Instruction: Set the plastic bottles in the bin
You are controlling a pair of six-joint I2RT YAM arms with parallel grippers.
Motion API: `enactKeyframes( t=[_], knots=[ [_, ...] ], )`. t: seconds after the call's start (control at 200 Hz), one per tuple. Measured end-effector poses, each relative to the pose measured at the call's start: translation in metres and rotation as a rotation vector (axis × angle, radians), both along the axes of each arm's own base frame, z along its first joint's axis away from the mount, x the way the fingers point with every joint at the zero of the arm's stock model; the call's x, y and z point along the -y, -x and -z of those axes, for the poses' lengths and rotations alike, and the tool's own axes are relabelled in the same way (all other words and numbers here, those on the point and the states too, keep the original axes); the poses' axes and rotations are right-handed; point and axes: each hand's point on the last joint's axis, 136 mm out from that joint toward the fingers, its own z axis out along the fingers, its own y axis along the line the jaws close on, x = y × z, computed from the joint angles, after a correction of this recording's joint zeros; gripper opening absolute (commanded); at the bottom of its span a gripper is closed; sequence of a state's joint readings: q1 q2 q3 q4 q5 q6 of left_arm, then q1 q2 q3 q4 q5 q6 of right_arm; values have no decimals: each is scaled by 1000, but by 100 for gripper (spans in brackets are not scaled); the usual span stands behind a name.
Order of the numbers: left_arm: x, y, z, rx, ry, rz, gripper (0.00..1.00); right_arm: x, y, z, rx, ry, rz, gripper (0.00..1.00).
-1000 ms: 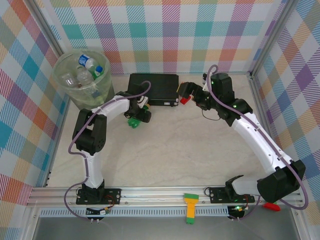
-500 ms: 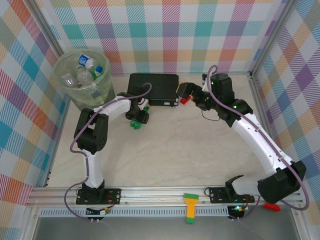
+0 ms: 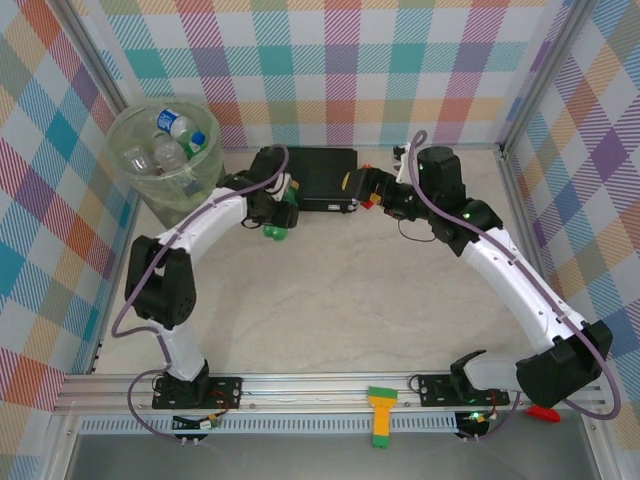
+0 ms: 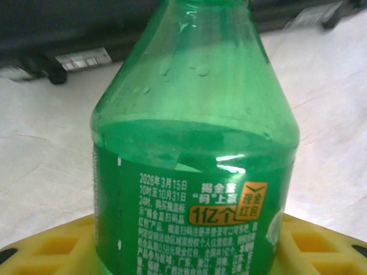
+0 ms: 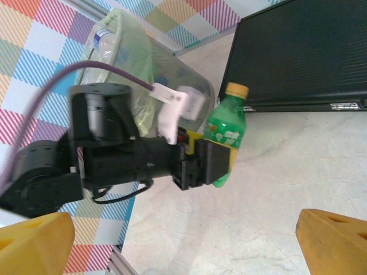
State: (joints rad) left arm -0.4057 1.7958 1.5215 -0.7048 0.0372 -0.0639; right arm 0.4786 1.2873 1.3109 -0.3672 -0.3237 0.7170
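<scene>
A pale marbled tabletop (image 3: 340, 300) lay boxed in by walls of pastel plaid. Along its near edge ran a metal rail (image 3: 300, 385) carrying both arm bases, with a small yellow-and-green toy piece (image 3: 381, 415) resting on it between them.

Farther in, left of centre, the left gripper (image 3: 275, 225) was closed around a small green plastic bottle (image 5: 226, 129) with a yellow cap and a green label. The bottle's lower body sat between the gripper's yellow finger pads (image 4: 51, 246), and its neck pointed towards the far side. It was just in front of the near edge of a flat black rectangular case (image 3: 305, 172).

To the right of that, the right gripper (image 3: 362, 190) hung over the right end of the case. Its yellow fingers (image 5: 335, 238) were spread wide with nothing between them, and its wrist camera faced the held bottle.

In the far left corner stood the tall round translucent pale-green plastic bucket (image 3: 205, 180), close to the left arm's wrist. Several clear plastic bottles (image 3: 175, 125) lay inside it, one with a blue label and a white cap.
</scene>
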Motion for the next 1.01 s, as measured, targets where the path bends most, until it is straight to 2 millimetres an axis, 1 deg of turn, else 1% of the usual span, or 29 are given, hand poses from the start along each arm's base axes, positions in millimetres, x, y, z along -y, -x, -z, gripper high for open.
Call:
enactKeyframes(
  t=[0.12,0.235,0.38,0.46,0.57,0.7,0.91,1.005],
  knots=[
    [2,-4,-53,105,74,-45,52,-1,0,-5,16,-7,-6,99],
    [1,-6,-103,199,147,-87,53,-4,-1,-15,49,-12,-16,99],
    [-6,-10,-155,287,229,-144,52,-10,-2,-26,84,-26,-37,99],
    [-17,-14,-180,325,265,-189,52,-13,-3,-28,92,-32,-46,99],
    [-40,-19,-205,357,299,-265,51,-18,-5,-26,92,-36,-58,99],
    [-75,-22,-223,384,333,-376,49,-21,-8,-24,91,-39,-68,99],
    [-137,-19,-240,421,383,-580,48,-23,-7,-26,102,-49,-85,99],
    [-160,-18,-245,434,406,-673,48,-24,-7,-27,106,-50,-92,99]
  ],
)
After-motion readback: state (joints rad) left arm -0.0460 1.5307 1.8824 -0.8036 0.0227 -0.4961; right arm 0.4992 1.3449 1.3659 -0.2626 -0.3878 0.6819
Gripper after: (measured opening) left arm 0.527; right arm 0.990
